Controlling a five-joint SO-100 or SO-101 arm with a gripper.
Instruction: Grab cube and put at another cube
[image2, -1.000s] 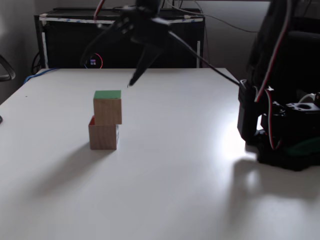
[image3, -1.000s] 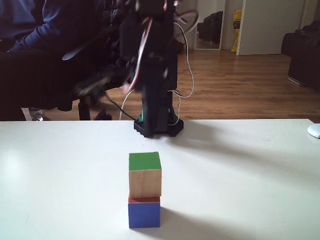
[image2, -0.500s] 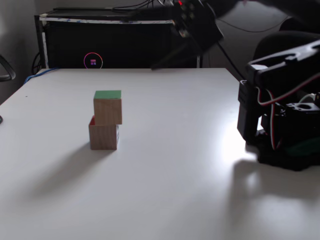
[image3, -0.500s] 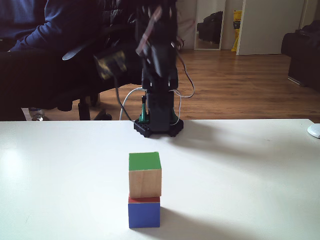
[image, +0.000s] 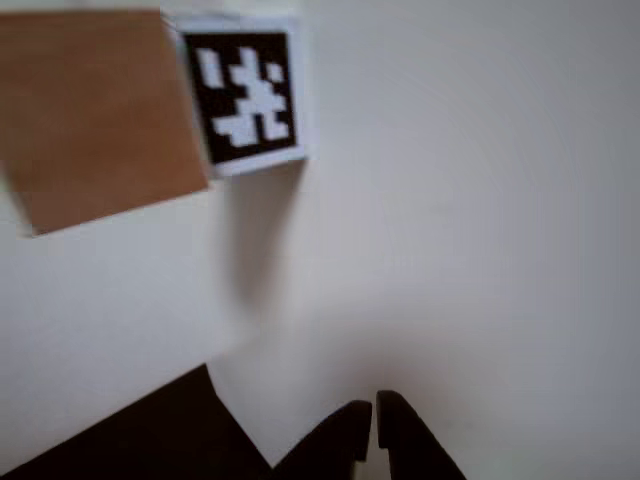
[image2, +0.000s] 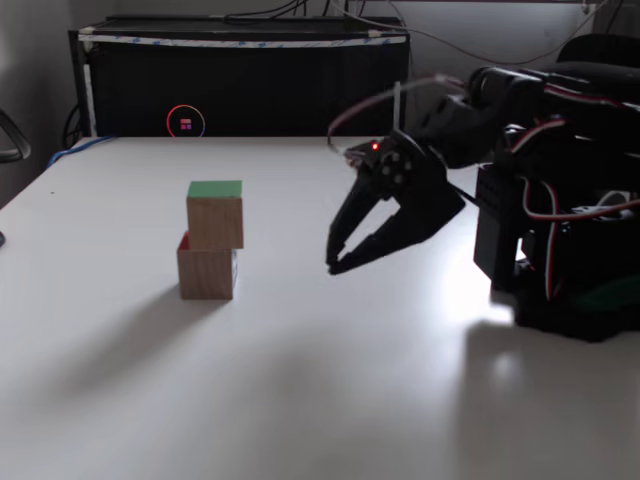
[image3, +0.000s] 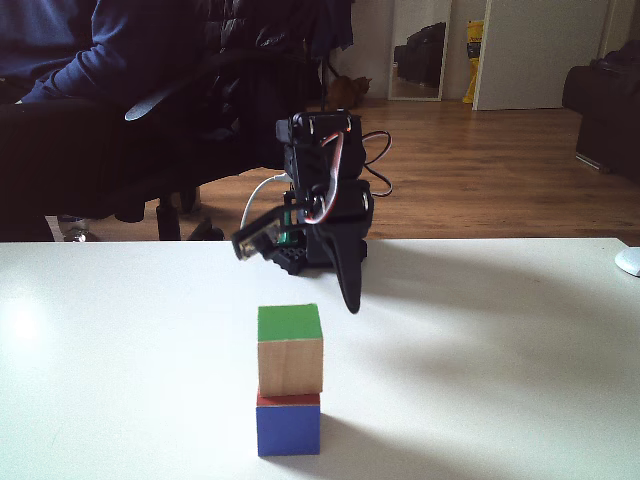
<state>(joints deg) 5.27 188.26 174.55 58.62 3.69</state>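
Resting atop another cube (image2: 207, 273), the cube (image2: 215, 215); gripper (image2: 333, 262) closed, empty, apart

The black arm (image2: 520, 110) was folded low over the white table, its upper links bent forward from the base (image2: 575, 290) at the right of a fixed view and its wrist tipped steeply down. The gripper (image2: 335, 262) hung just above the tabletop with its two dark fingers drawn together to a point, nothing between them; in the other view (image: 372, 408) the fingertips sat side by side with only a thin slit between. From the opposite fixed view the gripper (image3: 350, 303) pointed down in front of the base, red and white wires looping over the joint above it.
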